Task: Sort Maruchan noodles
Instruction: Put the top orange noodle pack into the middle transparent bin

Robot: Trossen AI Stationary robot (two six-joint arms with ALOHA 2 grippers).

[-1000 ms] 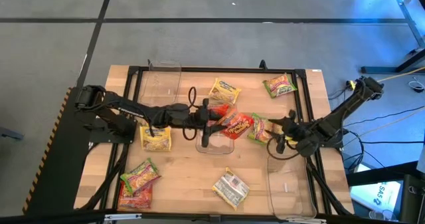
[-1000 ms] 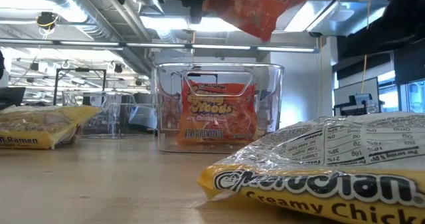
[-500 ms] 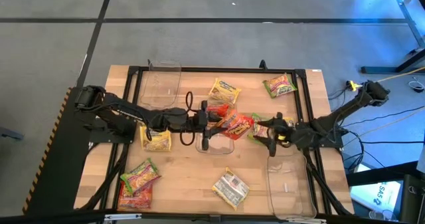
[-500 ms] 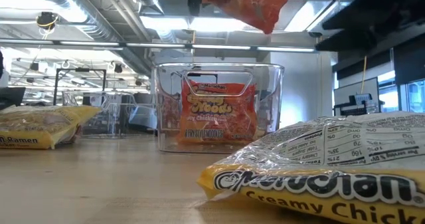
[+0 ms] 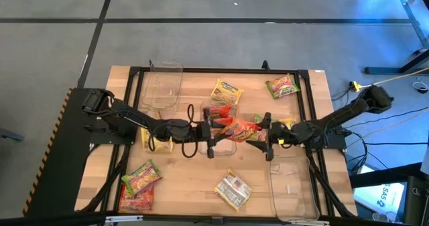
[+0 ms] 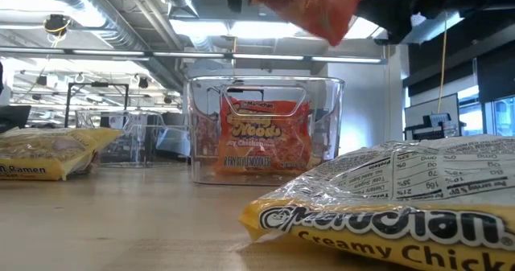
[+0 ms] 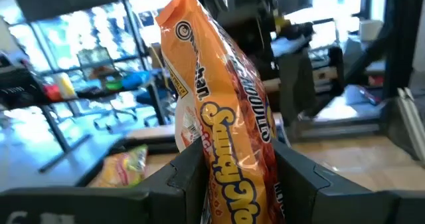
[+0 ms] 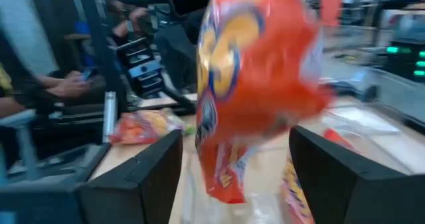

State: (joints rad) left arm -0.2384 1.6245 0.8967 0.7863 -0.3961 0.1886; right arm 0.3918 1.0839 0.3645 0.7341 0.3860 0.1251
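Handover over table centre: left claw [image 7: 234, 177] grasping red packet [image 7: 226, 131]; right claw [image 8: 236, 167] released around it, should clench next.

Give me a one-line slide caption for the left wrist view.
Left gripper clamps an upright orange ramen packet between its fingers.

- My left arm reaches in from its side to mid-worktop, forearm high and nearly level.
- My left gripper [image 5: 216, 127] is clamped on what it carries, one finger [image 7: 189, 177] on each flank.
- My right arm stretches in to meet it.
- My right gripper [image 5: 263, 136] has its fingers [image 8: 156, 164] spread wide.
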